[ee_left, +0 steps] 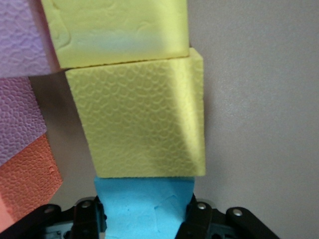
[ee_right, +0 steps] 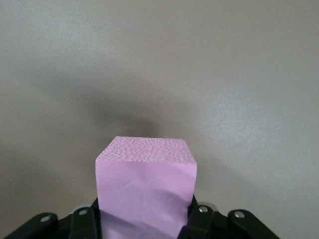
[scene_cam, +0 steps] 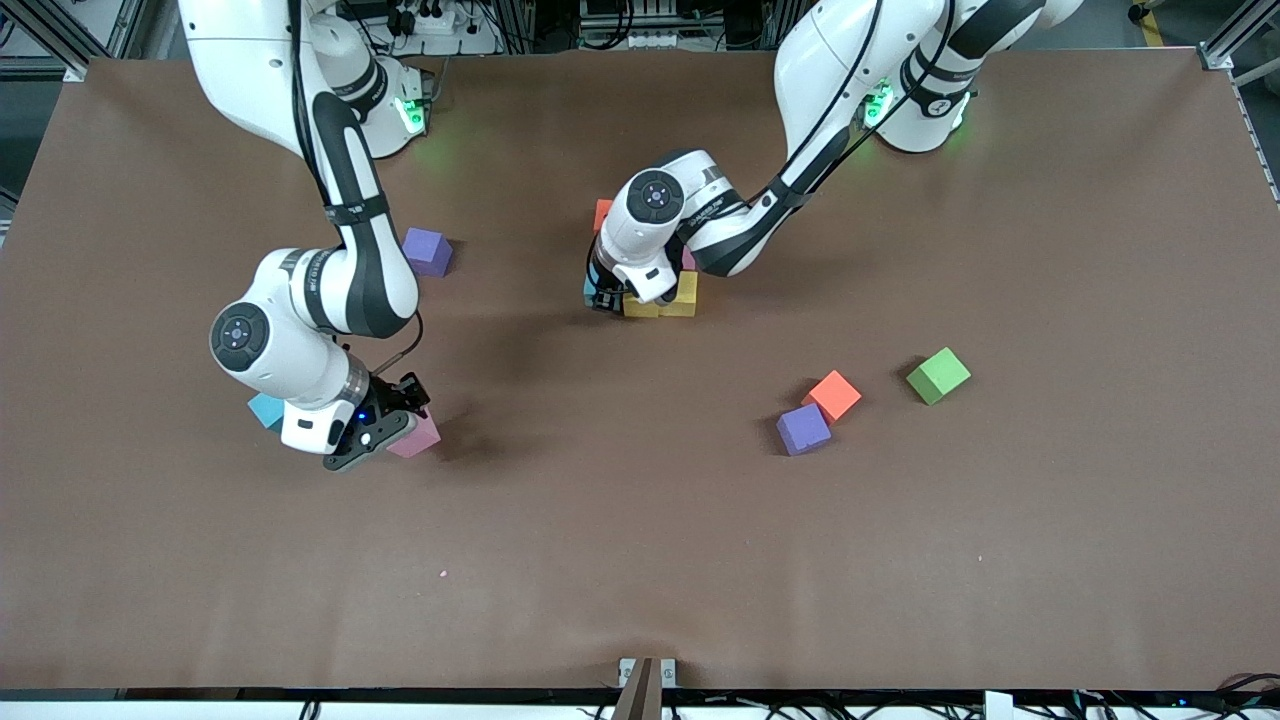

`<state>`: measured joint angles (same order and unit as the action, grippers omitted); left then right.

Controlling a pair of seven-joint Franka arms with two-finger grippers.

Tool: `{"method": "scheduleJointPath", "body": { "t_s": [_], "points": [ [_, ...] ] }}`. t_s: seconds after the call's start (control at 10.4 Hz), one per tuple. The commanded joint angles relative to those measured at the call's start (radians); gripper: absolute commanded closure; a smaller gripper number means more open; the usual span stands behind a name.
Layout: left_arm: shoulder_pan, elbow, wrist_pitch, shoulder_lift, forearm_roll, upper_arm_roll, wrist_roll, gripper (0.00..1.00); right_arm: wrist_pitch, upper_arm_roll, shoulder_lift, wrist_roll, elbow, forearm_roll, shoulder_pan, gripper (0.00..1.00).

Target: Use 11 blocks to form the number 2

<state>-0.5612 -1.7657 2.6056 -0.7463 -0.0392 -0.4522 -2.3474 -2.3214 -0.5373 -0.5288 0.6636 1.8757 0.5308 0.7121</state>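
Observation:
My left gripper [scene_cam: 603,297] [ee_left: 144,221] is shut on a light blue block [ee_left: 144,204], which touches a yellow block [ee_left: 139,124] in the cluster of blocks [scene_cam: 672,298] at mid-table. That cluster also holds another yellow block [ee_left: 119,30], pink blocks [ee_left: 20,45] and an orange one [ee_left: 25,184]; my left arm hides most of it in the front view. My right gripper [scene_cam: 408,430] [ee_right: 144,221] is shut on a pink block [scene_cam: 420,438] [ee_right: 145,184], held above the table toward the right arm's end.
A light blue block [scene_cam: 264,409] lies beside my right wrist, and a purple block [scene_cam: 428,251] lies farther from the camera. Toward the left arm's end sit an orange-red block [scene_cam: 832,395], a purple block [scene_cam: 803,428] and a green cube [scene_cam: 938,375].

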Motion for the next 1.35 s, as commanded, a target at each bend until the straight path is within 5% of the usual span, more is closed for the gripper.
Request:
{"method": "scheduleJointPath", "body": {
  "t_s": [0.0, 0.29, 0.38, 0.87, 1.25],
  "points": [
    [0.011, 0.006, 0.013, -0.007, -0.019, -0.003, -0.021, 0.46, 0.007, -0.003, 0.023, -0.059, 0.014, 0.015, 0.026, 0.5],
    [0.023, 0.006, 0.013, -0.004, -0.022, -0.002, -0.018, 0.36, 0.002, -0.003, 0.018, -0.117, 0.013, 0.015, 0.039, 0.5],
    [0.024, 0.006, 0.013, -0.004, -0.022, -0.002, -0.015, 0.0, -0.001, -0.003, 0.016, -0.148, 0.013, 0.015, 0.052, 0.51],
    [0.035, 0.023, -0.034, 0.06, -0.022, -0.005, -0.02, 0.0, -0.001, -0.003, 0.015, -0.287, 0.013, 0.005, 0.095, 0.5],
    [0.148, 0.023, -0.14, 0.175, -0.034, -0.014, 0.119, 0.0, 0.01, -0.003, 0.015, -0.487, 0.016, 0.001, 0.131, 0.51]
  ]
}}
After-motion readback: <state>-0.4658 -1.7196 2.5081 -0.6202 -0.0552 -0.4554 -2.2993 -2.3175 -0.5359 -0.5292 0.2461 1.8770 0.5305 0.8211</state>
